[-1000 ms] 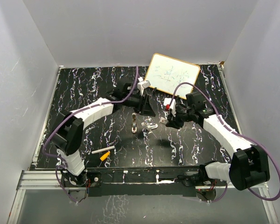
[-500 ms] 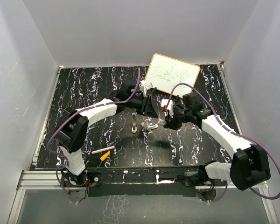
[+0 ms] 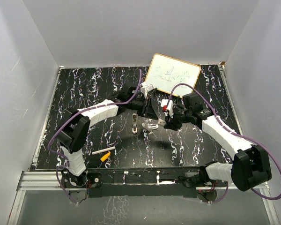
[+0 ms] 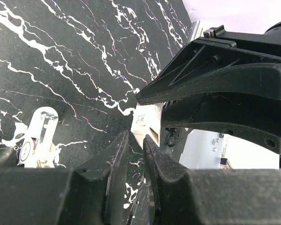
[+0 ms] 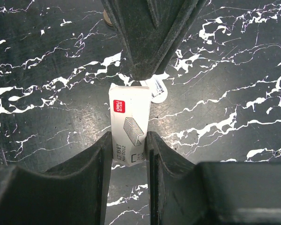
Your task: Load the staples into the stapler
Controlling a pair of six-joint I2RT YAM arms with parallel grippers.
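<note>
Black and veined with white, the surface sits between plain pale walls, with a whiteboard leaning at its far edge. The overhead view alone shows the layout. Both arms bend inward until their tips meet near the middle, and a white stick and an orange piece lie well apart from them, near the left arm's base. The right wrist view shows what sits at that meeting point: the right end effector is clenched on a staple box, one finger on each long side. The box is white with a red label and a drawing of staples on its top face. In that view the left arm's fingers come down from above as one dark wedge touching the box's far end. The left wrist view shows the left end effector with its jaws drawn almost together, only a slit between them, and the box's open end right at their tips. Whether they pinch its edge cannot be told from this angle. This view alone shows the stapler clearly, lying flat on the surface at the lower left, apart from the box and untouched.
</note>
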